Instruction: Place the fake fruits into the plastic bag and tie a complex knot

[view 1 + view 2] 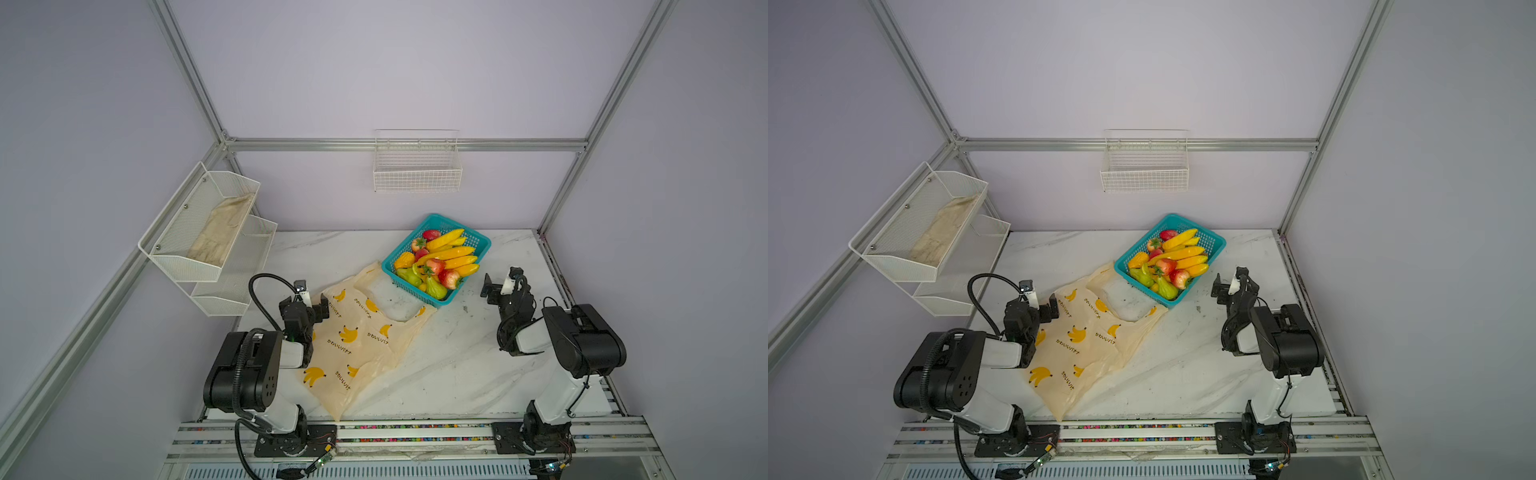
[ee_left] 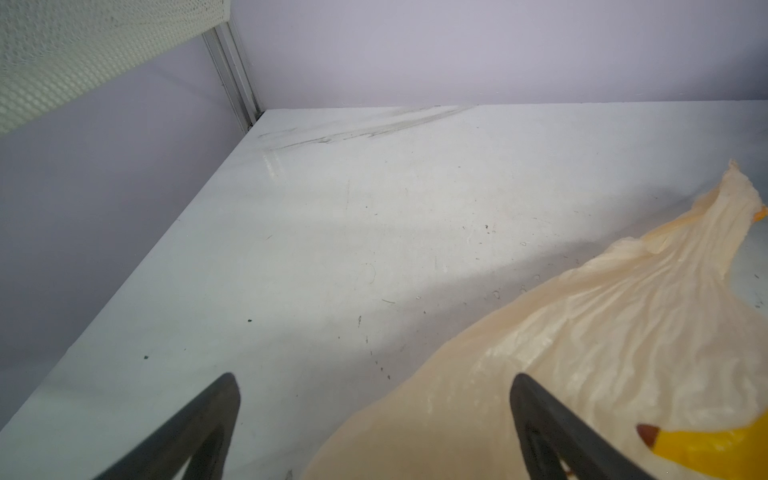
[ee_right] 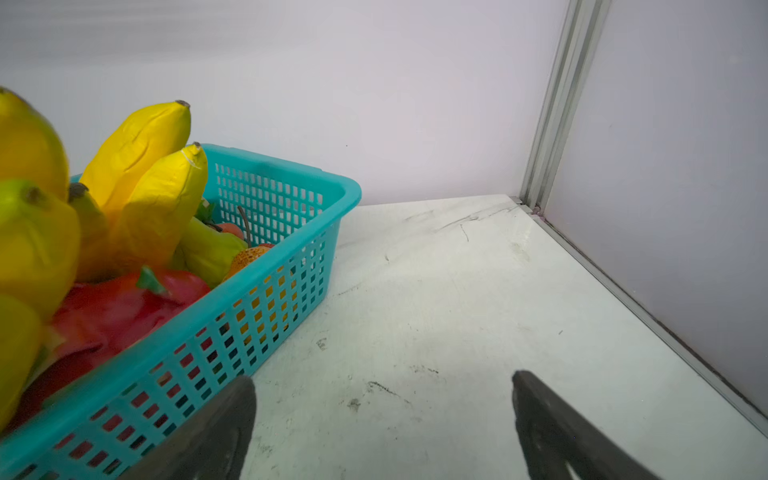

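Observation:
The fake fruits (image 1: 440, 257) (image 1: 1173, 257) lie heaped in a teal perforated basket (image 1: 473, 243) (image 1: 1210, 241) at the back of the table: yellow bananas (image 3: 145, 178), a pink dragon fruit (image 3: 124, 307), green pears and strawberries. The plastic bag (image 1: 357, 345) (image 1: 1075, 345) lies flat and empty in front of the basket, handles pointing toward it. No knot is in view. My left gripper (image 1: 311, 305) (image 2: 374, 378) stands open over the bag's left edge (image 2: 602, 332). Just right of the basket (image 3: 270, 291), my right gripper (image 1: 500, 282) (image 3: 382, 376) is open above bare table.
A white two-tier mesh shelf (image 1: 232, 286) hangs at the left wall with a beige cloth (image 1: 220, 237) in its upper tray. A white wire basket (image 1: 417, 174) hangs on the back wall. The marble table (image 1: 457, 365) ends at aluminium rails in front.

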